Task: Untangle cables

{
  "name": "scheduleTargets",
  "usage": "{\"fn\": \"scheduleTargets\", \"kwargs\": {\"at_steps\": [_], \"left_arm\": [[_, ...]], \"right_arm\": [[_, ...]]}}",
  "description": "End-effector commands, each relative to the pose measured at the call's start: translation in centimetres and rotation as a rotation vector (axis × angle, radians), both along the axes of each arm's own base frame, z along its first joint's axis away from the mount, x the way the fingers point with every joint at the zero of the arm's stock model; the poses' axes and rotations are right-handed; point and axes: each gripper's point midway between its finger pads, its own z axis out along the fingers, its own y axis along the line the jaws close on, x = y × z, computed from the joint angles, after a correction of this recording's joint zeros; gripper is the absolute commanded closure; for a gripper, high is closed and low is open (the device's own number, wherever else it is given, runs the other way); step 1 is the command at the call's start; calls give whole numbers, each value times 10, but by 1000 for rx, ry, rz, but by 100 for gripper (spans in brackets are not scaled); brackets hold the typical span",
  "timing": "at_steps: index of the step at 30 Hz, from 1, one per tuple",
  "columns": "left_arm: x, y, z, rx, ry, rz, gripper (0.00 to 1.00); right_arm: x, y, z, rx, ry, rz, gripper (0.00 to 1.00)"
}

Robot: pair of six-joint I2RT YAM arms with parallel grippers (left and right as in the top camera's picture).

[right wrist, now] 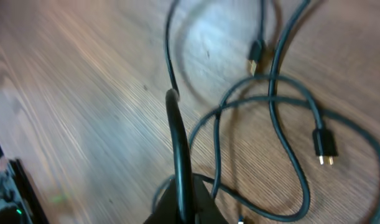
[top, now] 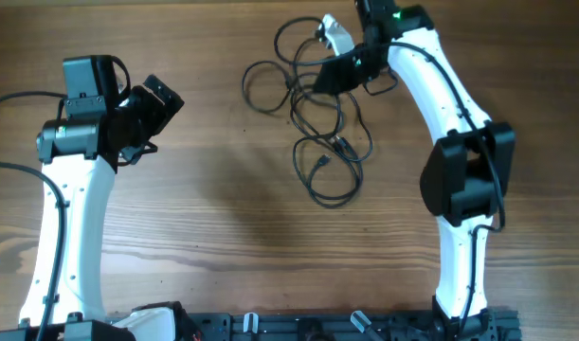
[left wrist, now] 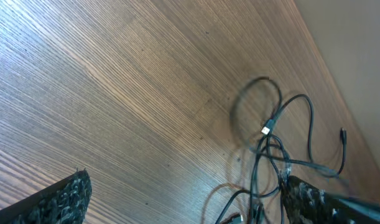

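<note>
The cables (top: pixel 319 123) are thin black cords lying in loose, overlapping loops on the wooden table at the upper middle. My right gripper (top: pixel 334 74) is over the top of the tangle. In the right wrist view it (right wrist: pixel 186 202) is shut on one cable strand (right wrist: pixel 177 134) that rises between its fingers. Two plug ends (right wrist: pixel 257 64) (right wrist: pixel 323 144) lie on the wood beyond it. My left gripper (top: pixel 158 106) stands open to the left of the cables and apart from them. Its fingers (left wrist: pixel 60 198) hold nothing, and the loops (left wrist: pixel 283 155) lie past the right finger.
The wooden table (top: pixel 213 208) fills the view. Its far edge (left wrist: pixel 339 68) runs just beyond the tangle. The arm bases and a black rail (top: pixel 298 327) line the near edge.
</note>
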Motion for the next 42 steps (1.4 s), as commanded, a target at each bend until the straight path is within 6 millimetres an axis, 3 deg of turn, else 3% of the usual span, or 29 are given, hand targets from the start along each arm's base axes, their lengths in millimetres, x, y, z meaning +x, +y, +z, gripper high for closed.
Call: {"fn": "scheduleTargets", "kwargs": {"at_steps": [1,2,3,4,7,9,14,16,18,20,23,25,28,32,35,36,37,39,40,41,42], "left_arm": [[1,3,4,12,-13,4,0],[1,3,4,12,-13,4,0],[1,3,4,12,-13,4,0],[1,3,4,12,-13,4,0],[1,3,4,12,-13,4,0],[1,3,4,12,-13,4,0],[1,3,4,12,-13,4,0],[1,3,4,12,-13,4,0],[1,3,4,12,-13,4,0],[1,3,4,12,-13,4,0],[1,3,4,12,-13,4,0],[1,3,4,12,-13,4,0],[1,3,4,12,-13,4,0],[8,2,9,-7,-45,23,0],[14,-20,18,-124,-84,-40,3],[14,-27,16,-140,-78,-65,47],[15,-43,16,-164,-84,-135,64],[16,-107,24,-170,-185,-510,67],[6,-146,28,-192,-247,-740,62],[-4,-176,21,-214,-240,-852,41],[-8,-190,15,-222,-225,-890,35]], "right_arm": [[-11,-2,172,170,-281,-89,96],[-17,-4,198,188,-335,-103,96],[-31,-13,245,219,-431,-149,96],[-40,-22,273,229,-488,-210,96],[-59,-59,337,230,-634,-442,96],[-63,-77,355,223,-684,-547,96],[-51,-69,355,346,-565,-649,96],[-60,-60,380,439,-607,-592,96],[-80,-59,428,568,-705,-558,96],[-97,-63,460,651,-778,-558,96],[-111,-67,492,754,-831,-563,96],[-110,-68,493,758,-832,-568,96],[-100,-68,464,660,-772,-586,96],[-94,-66,443,605,-719,-585,96],[-94,-69,429,552,-698,-583,96],[-94,-69,427,546,-690,-584,96],[-94,-69,426,541,-688,-583,96],[-93,-69,424,530,-697,-575,96],[-93,-69,424,525,-698,-572,96],[-94,-69,422,520,-694,-573,96],[-94,-69,421,518,-694,-571,96]]}}
